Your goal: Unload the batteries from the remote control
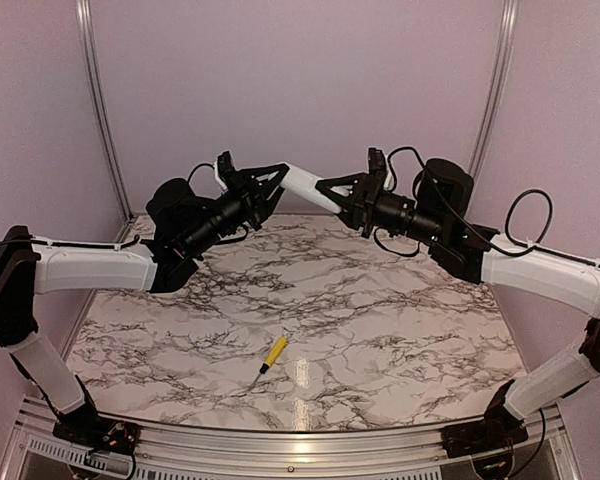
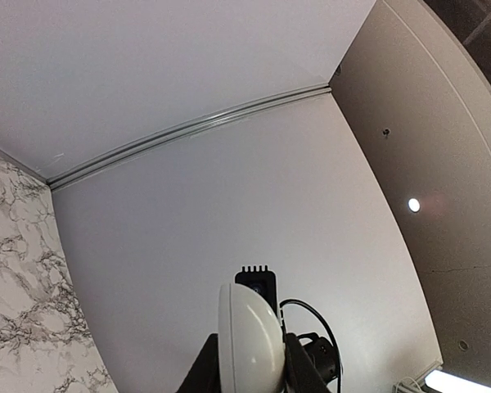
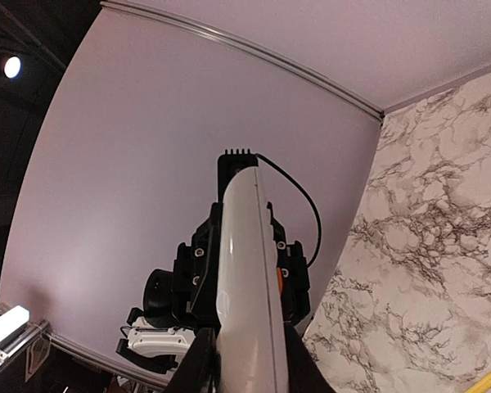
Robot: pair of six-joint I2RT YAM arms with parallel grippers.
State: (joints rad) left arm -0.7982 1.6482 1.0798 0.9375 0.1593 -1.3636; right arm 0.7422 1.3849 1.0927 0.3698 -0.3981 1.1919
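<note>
The white remote control [image 1: 305, 183] hangs in the air above the far side of the marble table, held end to end between both arms. My left gripper [image 1: 277, 180] is shut on its left end, and in the left wrist view the rounded white end [image 2: 250, 340] sits between the dark fingers. My right gripper [image 1: 332, 190] is shut on the right end, so the long white body [image 3: 247, 286] runs straight out from its jaws. The batteries are hidden from every view.
A yellow-handled screwdriver [image 1: 272, 353] lies on the marble tabletop [image 1: 380, 320] near the front middle, and its handle tip [image 3: 484, 381] shows in the right wrist view. Pale walls with aluminium rails [image 1: 100, 110] enclose the table.
</note>
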